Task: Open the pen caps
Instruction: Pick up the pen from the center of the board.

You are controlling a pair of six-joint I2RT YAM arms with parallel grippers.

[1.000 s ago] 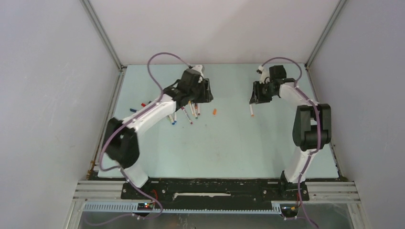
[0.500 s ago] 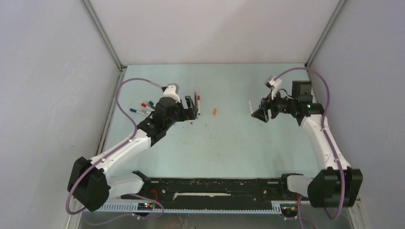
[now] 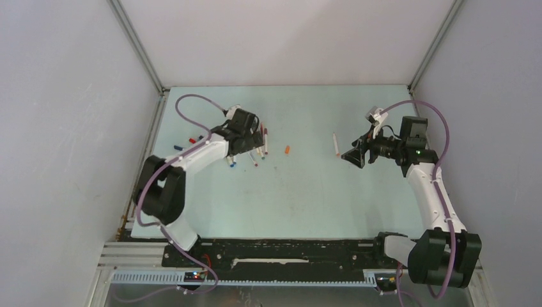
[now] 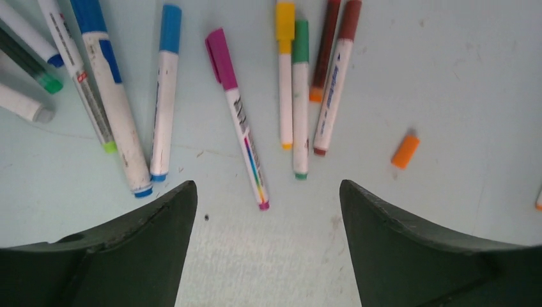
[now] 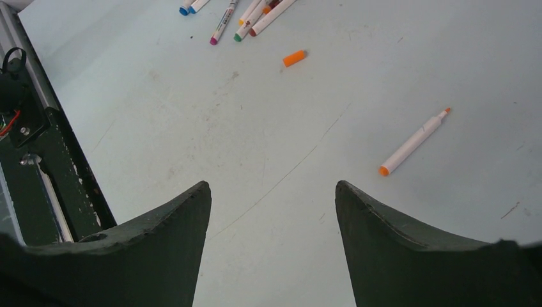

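Note:
Several capped pens (image 4: pixel 245 131) lie in a fan at the table's back left (image 3: pixel 252 152). Their caps are on, among them a magenta cap (image 4: pixel 220 56), a light blue cap (image 4: pixel 170 28), a yellow cap (image 4: pixel 285 18) and a green cap (image 4: pixel 300 38). One loose orange cap (image 4: pixel 405 151) lies alone to their right (image 3: pixel 287 150) (image 5: pixel 294 58). An uncapped orange pen (image 5: pixel 412 143) lies further right (image 3: pixel 336 144). My left gripper (image 4: pixel 267 185) is open and empty just above the near ends of the pens (image 3: pixel 250 137). My right gripper (image 5: pixel 271 185) is open and empty, right of the uncapped pen (image 3: pixel 353 155).
Two more pens with red and blue ends (image 3: pixel 192 140) lie left of the cluster. The enclosure's walls and metal frame posts (image 3: pixel 142 57) bound the table. A black rail (image 5: pixel 45 160) runs along the near edge.
The left arm has folded back, its gripper shifting over the pen cluster. The right gripper has drawn away from the uncapped pen toward the near right. Nothing was picked up.

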